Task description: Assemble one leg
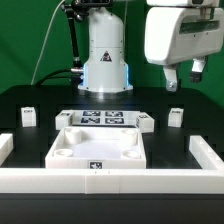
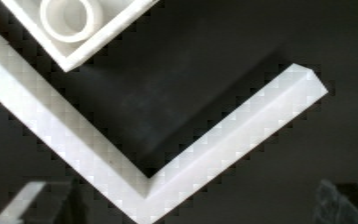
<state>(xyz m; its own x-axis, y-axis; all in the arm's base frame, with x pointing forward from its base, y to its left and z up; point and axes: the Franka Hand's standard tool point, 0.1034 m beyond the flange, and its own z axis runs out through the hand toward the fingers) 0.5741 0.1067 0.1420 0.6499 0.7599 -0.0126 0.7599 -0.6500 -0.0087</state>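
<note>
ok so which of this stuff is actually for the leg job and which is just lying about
job: claw, open; leg nearest it; square socketed panel
lying about: marker board; white rail; three other legs, for now

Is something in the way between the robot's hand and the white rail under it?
Nothing visible. The open hand hangs above the white rail's corner on the exterior view's right, with just air between. The square panel lies off to the side.
</note>
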